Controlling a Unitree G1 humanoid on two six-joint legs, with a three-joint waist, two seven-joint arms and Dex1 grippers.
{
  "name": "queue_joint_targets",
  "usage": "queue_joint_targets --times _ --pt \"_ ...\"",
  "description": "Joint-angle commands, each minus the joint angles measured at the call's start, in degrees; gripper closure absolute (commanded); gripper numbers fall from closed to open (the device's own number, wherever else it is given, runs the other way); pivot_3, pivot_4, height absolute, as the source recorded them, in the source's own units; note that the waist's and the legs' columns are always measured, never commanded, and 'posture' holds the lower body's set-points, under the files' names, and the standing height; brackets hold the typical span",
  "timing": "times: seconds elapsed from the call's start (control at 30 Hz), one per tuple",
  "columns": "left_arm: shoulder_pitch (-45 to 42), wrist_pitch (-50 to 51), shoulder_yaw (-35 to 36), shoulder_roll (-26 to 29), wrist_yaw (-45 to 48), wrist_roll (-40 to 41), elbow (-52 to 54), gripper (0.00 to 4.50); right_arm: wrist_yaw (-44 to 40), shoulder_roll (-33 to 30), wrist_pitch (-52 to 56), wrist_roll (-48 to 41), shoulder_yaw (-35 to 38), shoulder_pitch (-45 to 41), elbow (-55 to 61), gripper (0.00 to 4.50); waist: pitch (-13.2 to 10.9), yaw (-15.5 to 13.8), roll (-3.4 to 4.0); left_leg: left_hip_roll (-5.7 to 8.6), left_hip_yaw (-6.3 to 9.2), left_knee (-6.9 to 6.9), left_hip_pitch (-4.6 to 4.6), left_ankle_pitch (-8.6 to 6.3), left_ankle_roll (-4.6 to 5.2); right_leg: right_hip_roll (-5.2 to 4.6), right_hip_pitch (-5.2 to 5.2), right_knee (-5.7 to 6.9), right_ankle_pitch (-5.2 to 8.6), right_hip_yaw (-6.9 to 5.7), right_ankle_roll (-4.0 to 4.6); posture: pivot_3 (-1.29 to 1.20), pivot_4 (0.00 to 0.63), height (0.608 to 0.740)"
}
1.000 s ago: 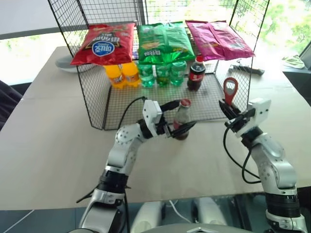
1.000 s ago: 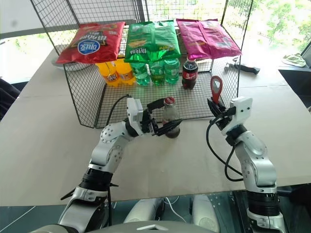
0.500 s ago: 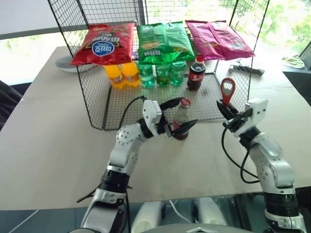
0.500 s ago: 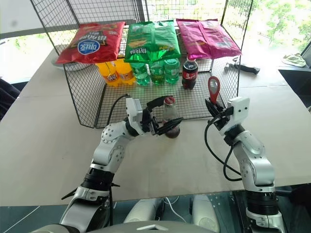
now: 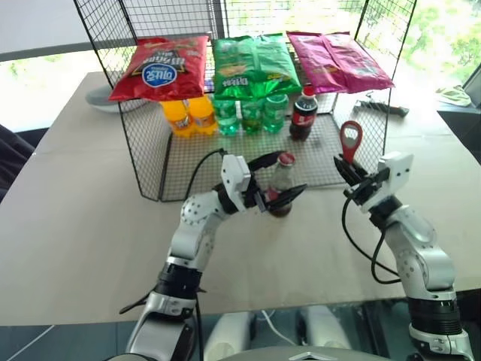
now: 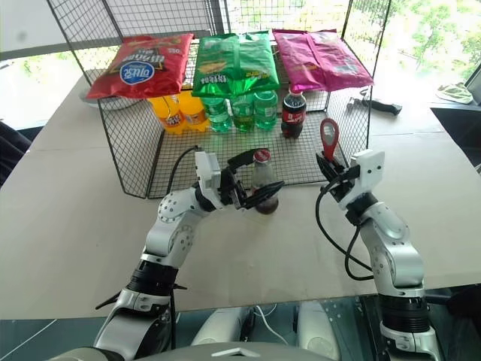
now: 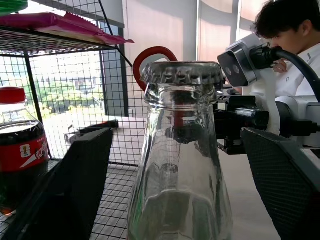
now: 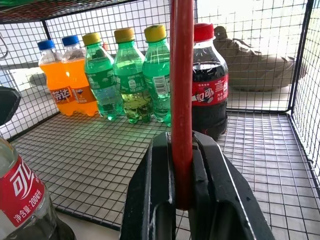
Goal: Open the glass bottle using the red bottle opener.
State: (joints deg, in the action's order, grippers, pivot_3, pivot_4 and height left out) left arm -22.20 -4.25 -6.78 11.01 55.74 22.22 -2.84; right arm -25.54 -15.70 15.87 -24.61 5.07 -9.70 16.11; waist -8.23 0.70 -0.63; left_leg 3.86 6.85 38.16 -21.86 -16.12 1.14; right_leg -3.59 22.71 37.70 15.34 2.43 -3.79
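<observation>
- The opener (image 5: 352,143) is clamped upright by its handle in the right gripper (image 5: 353,179), loop head uppermost.
- The bottle (image 5: 280,188) is flanked by the left gripper (image 5: 279,178), whose fingers (image 7: 82,175) are spread wide, apart from the glass.
- The capped bottle stands on the table (image 5: 75,226) before the wire rack (image 5: 143,135).

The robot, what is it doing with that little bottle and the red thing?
It is getting ready to open the glass bottle, which stands on the table in front of a wire rack. The left gripper has its fingers on either side of the bottle, not yet squeezing it. The right gripper is shut on the red bottle opener, held upright, off to the side. The cap is still on.
</observation>
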Motion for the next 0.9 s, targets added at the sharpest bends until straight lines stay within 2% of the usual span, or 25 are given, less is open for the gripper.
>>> queue_joint_targets --times 0.03,0.9 --pt "0.2 -1.3 -0.1 -0.1 -0.3 -0.2 1.0 0.75 -0.9 -0.7 -1.4 1.1 -1.1 -1.6 2.1 4.5 0.0 0.0 0.0 0.0 0.0 0.0 0.0 0.0 0.0 0.0 0.0 0.0 0.0 0.0 0.0 0.0 0.15 0.74" --pt "0.4 -1.9 0.3 -0.6 -1.1 -0.4 0.4 0.75 -1.9 -1.2 -1.7 1.8 -1.3 -1.3 1.6 4.5 0.0 0.0 0.0 0.0 0.0 0.0 0.0 0.0 0.0 0.0 0.0 -0.01 0.0 0.0 0.0 0.0 0.15 0.74"
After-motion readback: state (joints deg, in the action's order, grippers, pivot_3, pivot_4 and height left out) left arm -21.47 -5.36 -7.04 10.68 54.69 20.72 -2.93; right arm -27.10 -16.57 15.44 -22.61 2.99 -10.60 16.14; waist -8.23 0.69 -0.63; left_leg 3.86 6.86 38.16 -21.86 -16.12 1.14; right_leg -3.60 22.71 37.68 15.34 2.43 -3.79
